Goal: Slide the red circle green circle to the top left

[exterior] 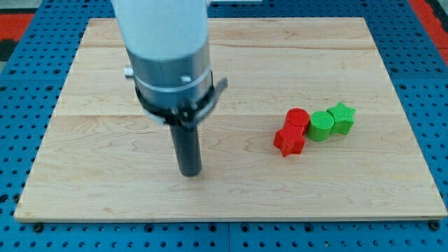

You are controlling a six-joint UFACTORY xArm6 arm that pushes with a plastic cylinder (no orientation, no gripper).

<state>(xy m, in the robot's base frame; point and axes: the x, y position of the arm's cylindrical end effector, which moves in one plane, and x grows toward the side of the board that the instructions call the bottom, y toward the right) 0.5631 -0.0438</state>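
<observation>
A red circle (297, 117) sits right of the board's middle, touching a green circle (321, 126) on its right. A red star (288, 141) lies just below the red circle. A green star (342, 117) touches the green circle's right side. My tip (189, 171) is at the lower middle-left of the board, well left of all the blocks, touching none.
The wooden board (105, 84) lies on a blue pegboard surface (21, 84). The arm's white and grey body (166, 49) hangs over the board's upper left and hides part of it.
</observation>
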